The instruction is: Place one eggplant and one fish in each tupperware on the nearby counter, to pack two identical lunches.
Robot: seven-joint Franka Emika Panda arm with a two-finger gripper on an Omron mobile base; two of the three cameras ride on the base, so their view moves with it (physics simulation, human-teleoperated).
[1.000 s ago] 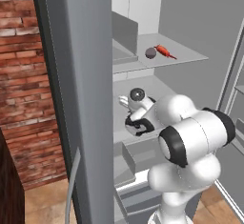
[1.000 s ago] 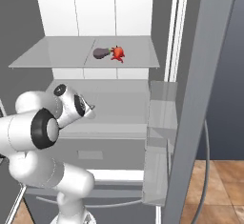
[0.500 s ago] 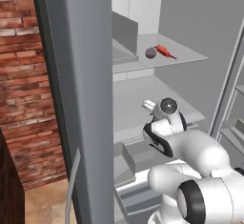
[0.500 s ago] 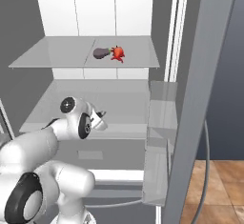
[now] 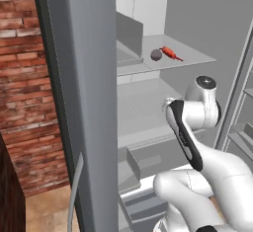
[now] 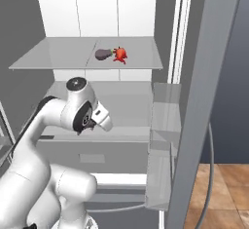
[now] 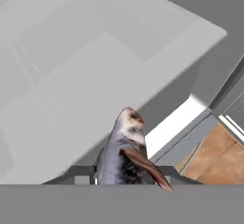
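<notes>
Grey-brown fish [image 7: 125, 154] pinched between the fingertips of the gripper [image 7: 125, 174], jaws held well apart by its body. Long axis pointed straight out along the hand, pale snout leading, a reddish fin trailing low toward the lower right of the hand view. Carried clear of the grey fridge shelf [image 7: 95, 75] under it, no contact visible. Open air past the shelf's front edge, with a strip of wooden floor [image 7: 214, 154] showing at the lower right.

Farther out, on the upper shelf [image 6: 58, 57], lay a dull mauve-brown eggplant [image 6: 102, 54] and the red-orange fish [image 6: 120, 54], touching or nearly so, well above and behind the hand. Same pair seen from the left base camera: eggplant [image 5: 156, 55] beside red fish [image 5: 171, 53].

Tight quarters judged the main risk: fridge door [image 5: 81, 102] close on the left, door bins [image 6: 163, 140] close on the right, shelf edges above and below. Withdrawal probably straight back out of the fridge, fish kept level, before any turn toward the counter.
</notes>
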